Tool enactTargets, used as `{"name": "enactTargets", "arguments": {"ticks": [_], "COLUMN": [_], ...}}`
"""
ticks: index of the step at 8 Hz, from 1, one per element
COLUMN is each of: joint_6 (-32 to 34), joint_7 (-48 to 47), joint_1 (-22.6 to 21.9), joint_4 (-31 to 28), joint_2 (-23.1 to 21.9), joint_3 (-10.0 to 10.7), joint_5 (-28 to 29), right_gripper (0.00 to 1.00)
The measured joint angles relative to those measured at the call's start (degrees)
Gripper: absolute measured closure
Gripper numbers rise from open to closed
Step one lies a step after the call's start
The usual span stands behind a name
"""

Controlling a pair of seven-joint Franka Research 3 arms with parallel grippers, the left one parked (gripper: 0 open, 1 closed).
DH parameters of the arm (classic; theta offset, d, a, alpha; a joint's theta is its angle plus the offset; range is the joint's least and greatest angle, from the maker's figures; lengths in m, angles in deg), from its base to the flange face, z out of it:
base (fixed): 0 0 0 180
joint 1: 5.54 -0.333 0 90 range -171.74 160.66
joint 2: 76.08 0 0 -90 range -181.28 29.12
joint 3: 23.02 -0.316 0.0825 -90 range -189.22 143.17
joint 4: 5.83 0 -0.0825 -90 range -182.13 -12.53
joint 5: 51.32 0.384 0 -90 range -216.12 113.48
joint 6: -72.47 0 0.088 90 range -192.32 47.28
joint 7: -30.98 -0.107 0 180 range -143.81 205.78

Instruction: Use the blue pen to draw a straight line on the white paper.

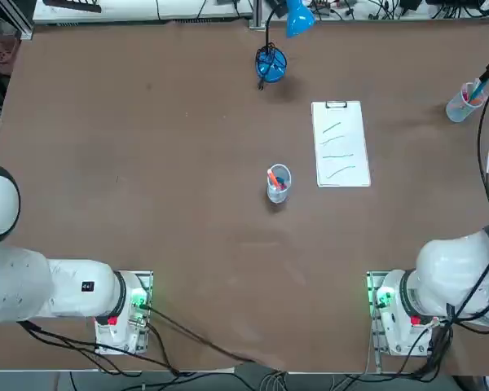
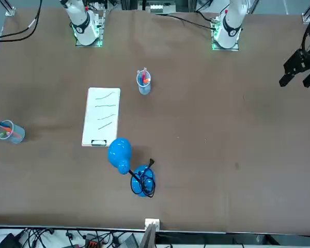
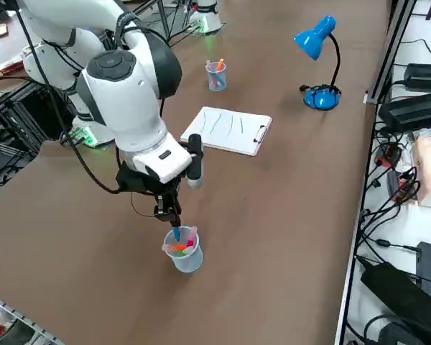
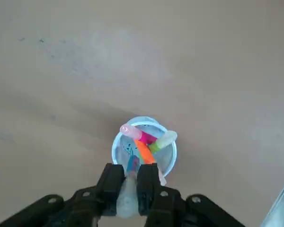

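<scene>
Cyan-blue pen (image 4: pixel 132 164) upright inside clear plastic cup (image 4: pixel 168 152) at right edge of desk (image 1: pixel 147 163), pinched near its upper end between fingers of right gripper (image 4: pixel 130 182). Fingers (image 4: pixel 112 182) narrowed to pen width, poised directly over cup mouth. Same cup also loaded with orange, pink and pale green pens. White paper (image 1: pixel 340 144) flat on clipboard, right of desk centre, metal clip (image 1: pixel 336 104) toward far edge, four thin slanted strokes on sheet. Well apart from gripper and cup. Second pen cup (image 1: pixel 278 182) just left of paper. Blue desk lamp (image 1: pixel 273 59) near far edge.
</scene>
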Motion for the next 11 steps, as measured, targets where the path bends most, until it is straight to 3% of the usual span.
{"name": "enactTargets", "arguments": {"ticks": [2,6,8,9,11], "joint_6": [0.0,0.3,4.0,9.6,20.7], "joint_7": [0.0,0.0,-0.4,-2.7,-14.0], "joint_1": [0.1,0.0,-0.4,-1.9,-8.4], "joint_4": [0.0,1.9,5.4,9.3,18.1], "joint_2": [0.1,0.1,0.1,-0.1,-1.6], "joint_3": [0.0,-0.4,-1.2,-1.6,-2.1], "joint_5": [0.0,0.0,0.2,0.4,0.7], "right_gripper": [0.78,0.05,0.00,0.00,0.00]}}
